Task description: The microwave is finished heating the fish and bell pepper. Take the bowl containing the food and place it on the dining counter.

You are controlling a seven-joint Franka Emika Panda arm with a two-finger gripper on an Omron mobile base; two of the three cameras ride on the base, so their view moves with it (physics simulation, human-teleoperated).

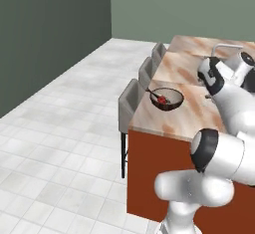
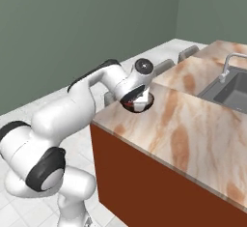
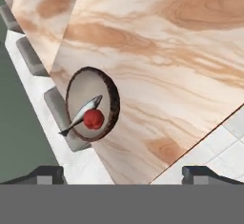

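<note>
Bowl (image 3: 92, 105) resting on the dining counter (image 3: 181, 61) near its stool-side edge, holding the fish (image 3: 82, 114) and bell pepper (image 3: 94, 118). Gripper (image 3: 123, 173) spread wide, holding nothing, clear of the bowl. In the right base view the arm partly hides the bowl (image 2: 144, 105).

the dining counter (image 1: 164, 118) lies bare around the bowl (image 1: 168, 98), which sits near its stool-side edge close to the near corner; grey stools (image 1: 130, 101) crowd that edge, and a sink (image 2: 226, 88) with a faucet (image 2: 226, 66) interrupts the far side
</note>
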